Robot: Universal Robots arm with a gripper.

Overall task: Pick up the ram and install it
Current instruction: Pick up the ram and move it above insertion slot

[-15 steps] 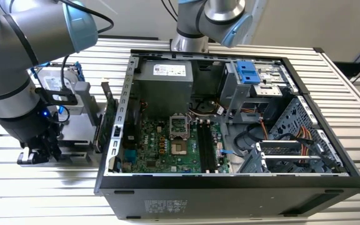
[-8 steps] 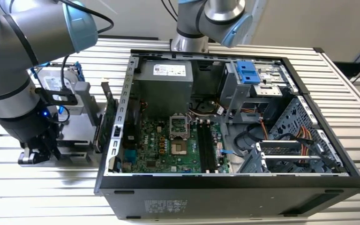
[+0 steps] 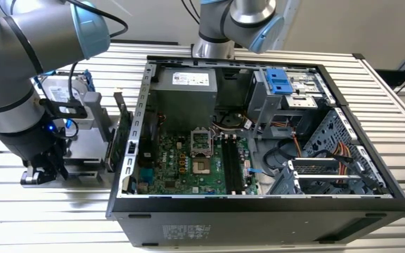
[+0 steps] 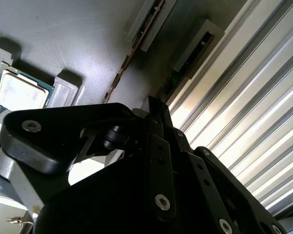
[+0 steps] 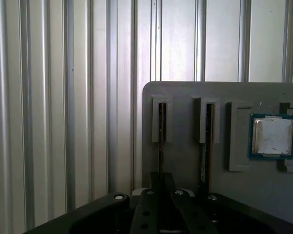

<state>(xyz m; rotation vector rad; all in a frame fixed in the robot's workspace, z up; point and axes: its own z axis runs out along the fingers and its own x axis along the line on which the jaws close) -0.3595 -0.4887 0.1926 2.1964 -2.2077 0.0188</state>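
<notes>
Gripper (image 5: 161, 178) hangs low over grey holder plate (image 5: 185, 97), which lies on slatted metal table (image 5: 39, 97); in the exterior view the gripper (image 3: 44, 174) is at the exterior view's left, outside the open computer case (image 3: 259, 211) and well apart from it.

The ram (image 5: 161, 131) stands edge-on in a raised slot of the holder plate; in the first wrist view it runs straight toward the gripper, lined up with its middle; in the second wrist view the ram (image 4: 136, 46) shows as a thin edge leading down to the gripper (image 4: 158, 105). The claw is at the ram's near end; contact not visible; the claw is closed, but cannot tell whether it is gripping.

Neighbouring slot (image 5: 205, 126) seems to hold another stick, just beside the first; square silver processor chip (image 5: 272, 136) sits in its own pocket further along the same plate.

Progress, as a judgement: early; arm is down at the pickup spot and aligned with the ram, but the ram sits in its holder slot, not lifted out. In the exterior view the long black memory slots (image 3: 232, 163) on the motherboard (image 3: 181, 168) look unfilled; so lift, carry to the case and seating all remain.
</notes>
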